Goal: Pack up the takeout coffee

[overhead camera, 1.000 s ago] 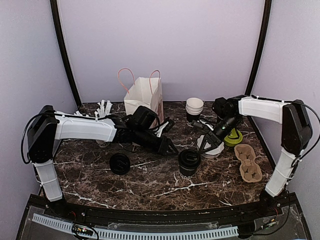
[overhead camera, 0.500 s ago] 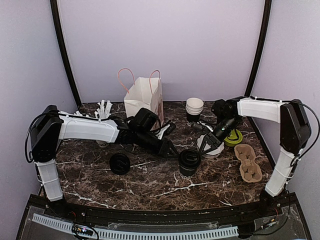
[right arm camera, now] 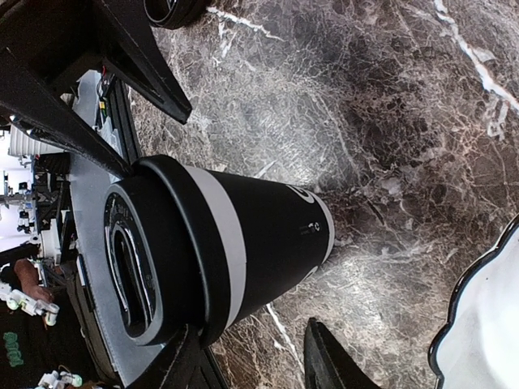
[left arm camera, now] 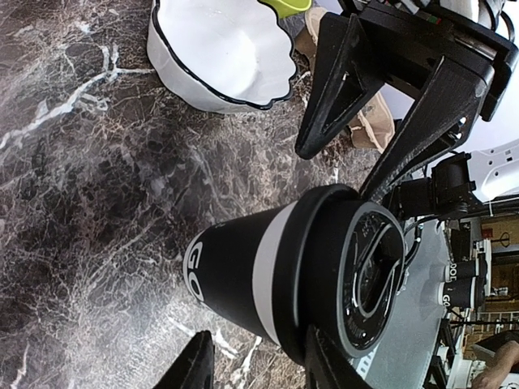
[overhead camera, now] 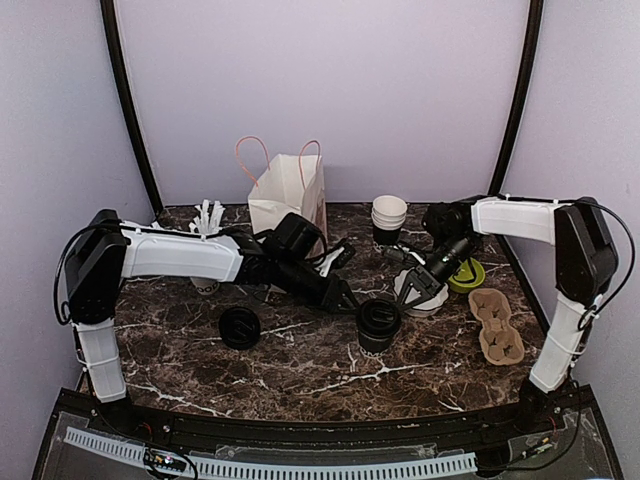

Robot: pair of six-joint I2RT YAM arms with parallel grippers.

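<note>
Takeout coffee (overhead camera: 378, 322) flanked by two empty, half-open grippers
The left gripper (left arm camera: 261, 365) is parted with nothing in it, its tips just short of the takeout coffee, which stands upright near the middle of the table (overhead camera: 300, 372). The right gripper (right arm camera: 247, 356), likewise parted and empty, is aimed at it from the right. One gripper alone is best closed, gently, below the lid (left arm camera: 365, 275), and the coffee kept upright toward the cardboard carrier (overhead camera: 496, 325) at the right.
</note>
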